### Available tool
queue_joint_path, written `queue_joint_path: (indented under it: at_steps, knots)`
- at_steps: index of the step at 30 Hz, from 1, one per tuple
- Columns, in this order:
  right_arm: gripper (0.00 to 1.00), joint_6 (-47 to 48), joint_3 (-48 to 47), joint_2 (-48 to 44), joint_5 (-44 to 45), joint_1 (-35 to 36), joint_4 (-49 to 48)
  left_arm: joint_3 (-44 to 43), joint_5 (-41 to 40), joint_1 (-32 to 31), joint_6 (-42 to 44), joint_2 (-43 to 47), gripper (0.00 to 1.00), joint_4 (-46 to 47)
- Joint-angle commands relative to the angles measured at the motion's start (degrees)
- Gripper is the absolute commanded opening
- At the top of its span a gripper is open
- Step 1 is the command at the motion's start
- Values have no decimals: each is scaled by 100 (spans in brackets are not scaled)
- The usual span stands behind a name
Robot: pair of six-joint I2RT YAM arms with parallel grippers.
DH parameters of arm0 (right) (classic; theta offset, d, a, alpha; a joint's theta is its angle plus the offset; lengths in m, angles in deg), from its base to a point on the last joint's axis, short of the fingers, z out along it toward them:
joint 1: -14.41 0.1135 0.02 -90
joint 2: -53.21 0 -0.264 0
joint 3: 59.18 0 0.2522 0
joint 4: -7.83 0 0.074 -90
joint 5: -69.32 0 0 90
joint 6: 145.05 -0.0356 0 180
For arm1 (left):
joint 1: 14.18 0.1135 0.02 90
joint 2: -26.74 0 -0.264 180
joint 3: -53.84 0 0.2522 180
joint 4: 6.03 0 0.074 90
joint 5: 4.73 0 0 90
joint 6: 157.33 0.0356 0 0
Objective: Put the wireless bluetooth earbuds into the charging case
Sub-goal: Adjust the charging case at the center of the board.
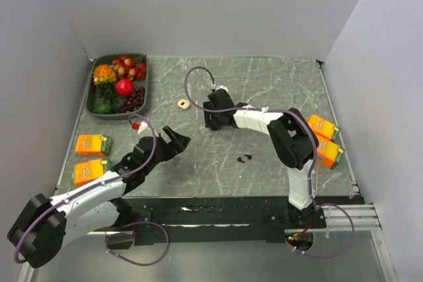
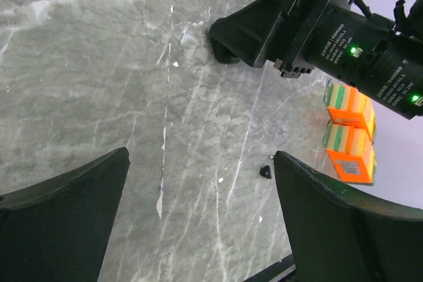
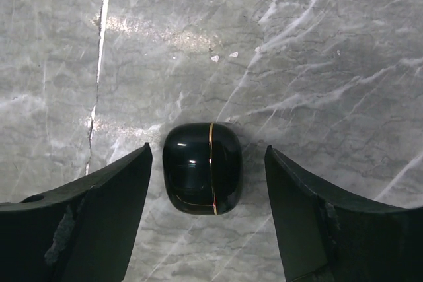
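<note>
The charging case, a glossy black pebble with a thin gold seam, lies closed on the marble table. My right gripper is open and straddles it, with a gap between the case and each finger. In the top view the right gripper covers the case. The earbuds, two tiny black pieces, lie together on the table nearer the front. One earbud shows just beside my left gripper's right finger. My left gripper is open above bare marble with nothing between its fingers, to the left of the earbuds.
A beige rounded object lies left of the right gripper. A grey tray of fruit sits at the back left. Orange cartons stand at the left edge and the right edge. A small red piece is on my left arm's cable.
</note>
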Motion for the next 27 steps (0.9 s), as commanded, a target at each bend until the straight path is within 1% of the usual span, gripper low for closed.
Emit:
queue_joint_path:
  at_steps: [1, 6, 9, 10, 11, 15, 18, 19, 21, 22, 24, 25, 27]
  knots:
    - [71, 183, 47, 13, -75, -23, -228, -136, 100, -26, 211, -124, 96, 215]
    - [65, 280, 328, -92, -32, -6, -326, -66, 215, -26, 114, -247, 97, 381]
    - [57, 306, 451, -136, -23, -15, -361, -66, 276, -26, 105, -344, 98, 443]
    - [51, 323, 504, -162, -31, -15, -387, -74, 294, -17, 106, -361, 98, 452]
    - [49, 367, 626, -232, -32, -15, -457, -75, 320, -26, 106, -388, 98, 443]
    - [48, 657, 925, -399, 144, 91, -501, -75, 329, -26, 123, -432, 98, 452]
    - [55, 938, 1250, -601, 250, 222, -632, -40, 338, -26, 141, -423, 99, 478]
    - [60, 1035, 1321, -654, 232, 266, -624, -22, 338, -26, 167, -423, 99, 504]
    - [65, 1071, 1470, -804, 337, 319, -580, -13, 303, -26, 167, -406, 98, 496]
    - [71, 1071, 1506, -856, 355, 345, -563, -13, 303, -26, 202, -406, 98, 487]
    - [75, 1036, 1567, -953, 382, 372, -545, -22, 294, -26, 220, -441, 98, 496]
    - [79, 983, 1585, -997, 390, 372, -528, -57, 285, -26, 255, -458, 98, 478]
    - [83, 948, 1611, -1155, 356, 407, -493, -153, 276, -26, 290, -520, 97, 426]
